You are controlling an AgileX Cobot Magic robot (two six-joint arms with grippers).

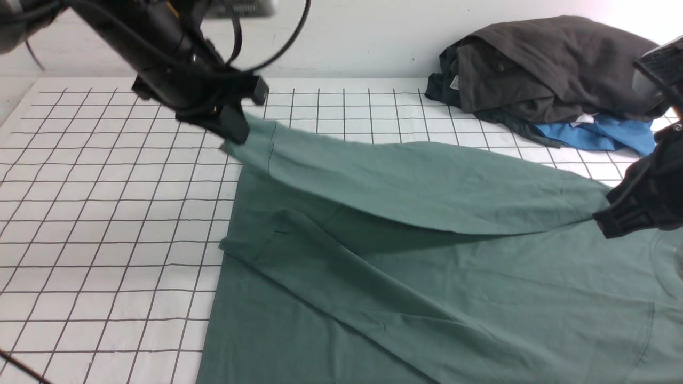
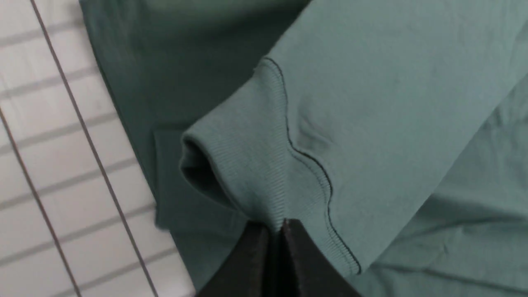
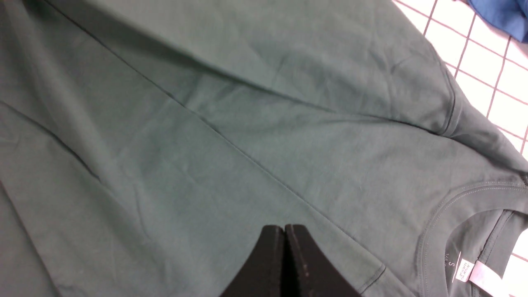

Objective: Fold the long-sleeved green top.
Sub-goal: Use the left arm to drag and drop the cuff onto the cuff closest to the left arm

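Tabletop [image 1: 106,213], white, black grid. Carries: green long-sleeved top [image 1: 427,298], spread; dark garment heap [image 1: 544,64] over blue garment [image 1: 603,136], far right.

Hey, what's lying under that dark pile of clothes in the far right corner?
A blue garment pokes out beneath the dark pile. How much more lies under it is covered.

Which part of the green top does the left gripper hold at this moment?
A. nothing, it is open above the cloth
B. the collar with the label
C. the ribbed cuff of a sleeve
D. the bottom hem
C: in the left wrist view the left gripper is shut on the ribbed cuff of the green top, with the sleeve lifted off the body.
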